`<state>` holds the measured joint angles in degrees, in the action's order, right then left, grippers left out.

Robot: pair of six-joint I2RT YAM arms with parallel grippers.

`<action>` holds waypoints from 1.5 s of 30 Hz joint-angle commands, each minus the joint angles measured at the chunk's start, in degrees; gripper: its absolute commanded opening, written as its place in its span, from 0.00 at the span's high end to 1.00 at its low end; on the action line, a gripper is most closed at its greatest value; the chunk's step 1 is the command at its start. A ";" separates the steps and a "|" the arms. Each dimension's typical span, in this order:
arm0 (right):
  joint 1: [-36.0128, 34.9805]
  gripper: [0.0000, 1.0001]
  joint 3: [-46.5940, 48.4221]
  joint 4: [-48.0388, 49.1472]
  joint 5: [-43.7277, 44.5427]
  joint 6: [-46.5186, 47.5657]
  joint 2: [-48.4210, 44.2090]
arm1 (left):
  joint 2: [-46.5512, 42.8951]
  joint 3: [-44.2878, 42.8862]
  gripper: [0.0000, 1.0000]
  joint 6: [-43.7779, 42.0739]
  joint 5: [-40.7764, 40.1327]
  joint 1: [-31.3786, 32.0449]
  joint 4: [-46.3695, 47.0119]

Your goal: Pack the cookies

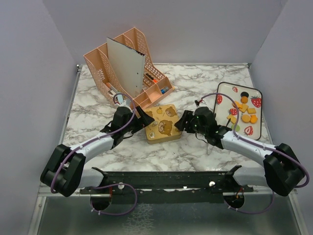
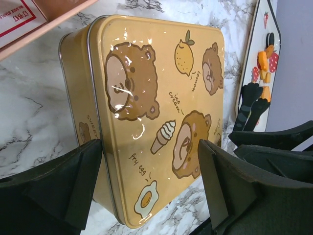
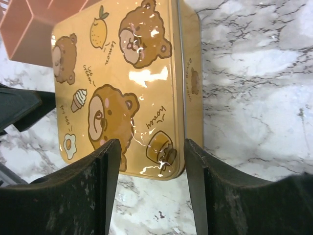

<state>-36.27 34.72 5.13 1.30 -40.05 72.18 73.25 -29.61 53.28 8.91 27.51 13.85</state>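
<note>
Top view, room: pale lilac-grey walls (image 1: 29, 73) close in the back and both sides.
Top view, surface: the worktop (image 1: 195, 149) is white marble pattern with grey veins.
Top view, organiser: a peach plastic organiser (image 1: 98, 63) stands at the back left, with a white board (image 1: 127, 63) upright in it.
Top view, tin: a yellow bear-print tin (image 1: 163, 123) sits mid-worktop with its lid on.
Top view, cookies: the cookies (image 1: 244, 110) lie loose on a strawberry-print tray (image 1: 226, 89) at the right, apart from the tin.
Top view, arms: the left jaws are at the tin's left edge, the right jaws at its right edge.
Left wrist view, jaws: the left jaws stand apart, the fingers (image 2: 58, 186) either side of the tin's (image 2: 156, 98) near end; contact cannot be told.
Left wrist view, surface: veined worktop (image 2: 29, 122) shows beside the tin.
Left wrist view, cookies: orange cookies (image 2: 264, 61) sit on the tray (image 2: 257, 44) at the upper right.
Right wrist view, jaws: the right jaws stand apart, the fingers (image 3: 83, 196) straddling a corner of the tin (image 3: 122, 73), one over the lid and one beside the side wall.
Right wrist view, surface: glossy marble worktop (image 3: 254, 98) fills the right half; the organiser (image 3: 29, 29) shows at the upper left.
</note>
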 commanded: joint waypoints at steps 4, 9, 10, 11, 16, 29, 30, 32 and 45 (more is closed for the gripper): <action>0.26 0.40 1.54 -6.21 4.77 5.93 -2.83 | -0.24 -2.23 0.15 -1.65 -1.51 0.26 -0.91; 0.25 0.43 0.99 -7.41 3.30 6.83 -3.75 | -1.44 -2.16 0.15 -2.52 -2.18 0.27 -2.68; 0.20 0.43 0.71 -7.39 2.82 6.90 -3.73 | -1.80 -2.11 0.15 -2.83 -2.35 0.24 -3.05; 0.23 0.44 0.52 -7.24 2.30 6.96 -3.66 | -2.13 -2.12 0.15 -3.15 -2.67 0.25 -3.56; 0.24 0.49 -0.18 -5.83 -0.25 7.05 -1.67 | -3.23 -2.12 0.15 -4.46 -3.63 0.26 -5.90; 0.28 0.55 0.34 -3.82 -0.14 7.56 1.70 | -7.68 1.50 0.27 -5.04 -0.78 1.83 -10.12; 0.24 0.56 0.40 -3.74 -0.11 7.54 1.84 | -7.76 1.81 0.28 -5.03 -0.58 2.23 -10.30; 0.26 0.56 0.59 -3.64 -0.16 7.58 2.10 | -7.69 2.29 0.28 -5.07 -0.20 3.04 -10.49; 0.25 0.57 0.14 -3.39 -0.37 7.16 3.54 | -7.02 6.66 0.39 -4.80 -0.87 4.03 -10.97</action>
<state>-36.27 34.87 0.38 1.83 -33.30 74.54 66.11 -24.27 48.84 7.51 31.24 3.46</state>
